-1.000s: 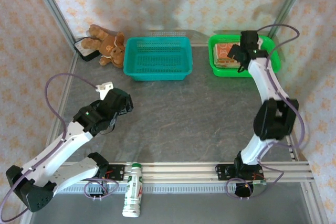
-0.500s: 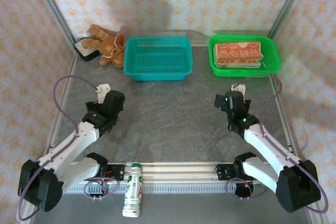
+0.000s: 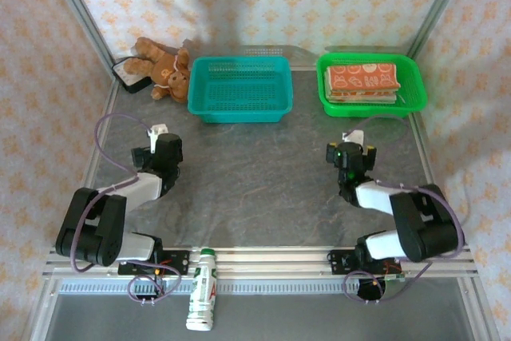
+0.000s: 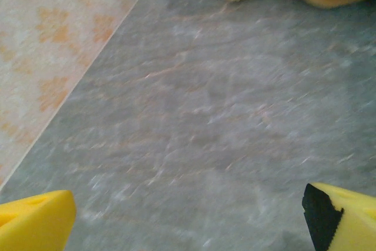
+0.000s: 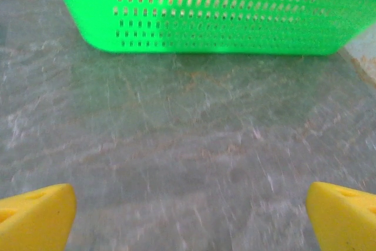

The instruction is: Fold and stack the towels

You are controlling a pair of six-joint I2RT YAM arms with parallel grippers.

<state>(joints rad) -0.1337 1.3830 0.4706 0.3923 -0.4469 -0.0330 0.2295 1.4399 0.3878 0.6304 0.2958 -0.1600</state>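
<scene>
Both arms have pulled back toward their bases. A second ago the right arm was stretched out with its claw at the stack in the green perforated plastic basket [image 3: 371,109]. Now it is folded near its mount, with the right gripper [image 5: 191,218] on the near side of the basket and apart from it. The left arm is tucked in too, left gripper [image 4: 188,221] low over the grey stone-look tabletop [image 3: 255,181]. The stack looks the same as half a second ago.

The folded thin towels [image 3: 363,77], orange with white prints on top and paler layers at the near edge, sit stacked in the green basket at far right. Both claws are spread wide in the wrist views, yellow fingertips [image 4: 35,224] at the frame corners, bare table between, nothing held.

Handling, judged: the cloth is light and limp, neither fragile nor slippery. Lifted by one corner it will probably drape and unfold. A pinch on a folded edge is best, or two claws at two corners; a deep pinch may take several layers.

A teal mesh basket [image 3: 239,89] is at the back middle, with a brown teddy bear [image 3: 164,69] to its left.
</scene>
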